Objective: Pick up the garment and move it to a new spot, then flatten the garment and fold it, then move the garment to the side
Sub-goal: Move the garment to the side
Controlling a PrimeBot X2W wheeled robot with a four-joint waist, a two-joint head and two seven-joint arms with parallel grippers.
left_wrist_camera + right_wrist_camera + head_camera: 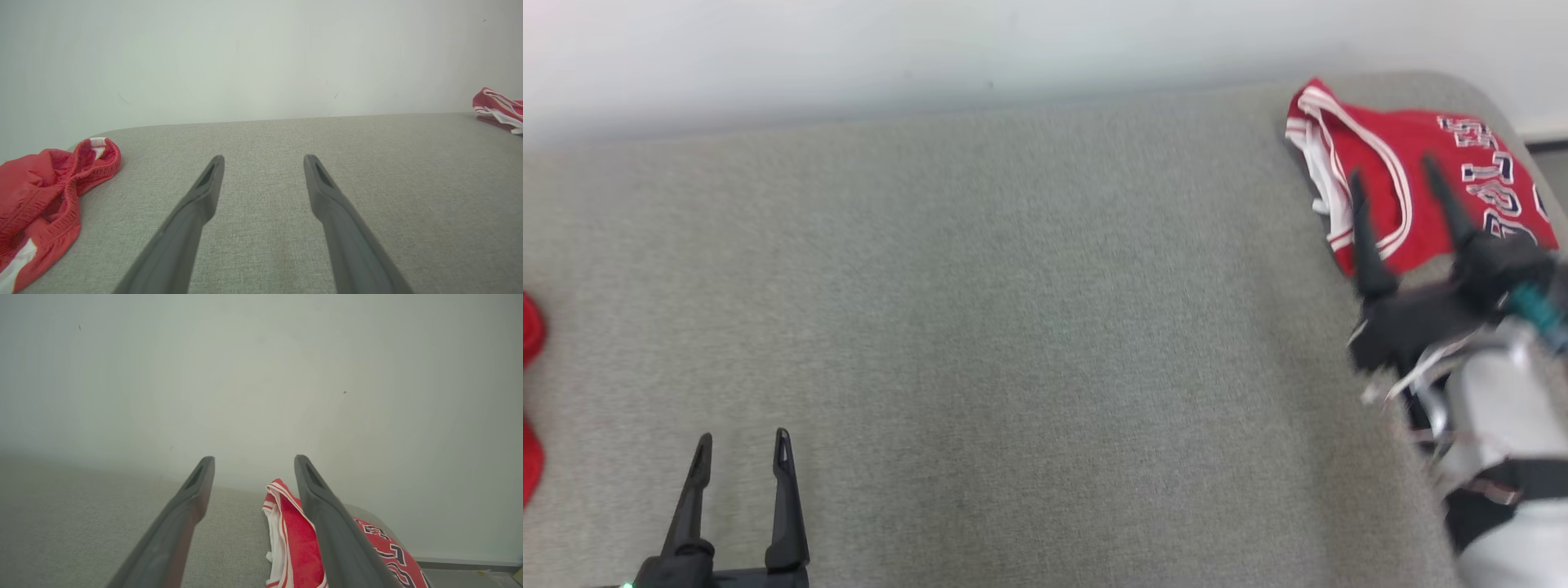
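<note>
Here: grey fabric-covered table (1013, 327). Garment (1413, 135), red jersey, folded at the far right corner. Second red cloth (41, 196) at the left edge. Right gripper (1391, 168), fingers spread wide, over the garment's near half; contact unclear. Left gripper (743, 436), likewise spread, near the front-left edge.

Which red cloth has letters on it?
The jersey at the right, with striped trim and dark letters. The red cloth at the left shows none, just a gathered waistband.

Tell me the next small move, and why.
Probably draw the right gripper back, clear of the garment. It seems to lie compactly folded at the far right corner of the table, and the gripper's open jaws hold nothing.
</note>
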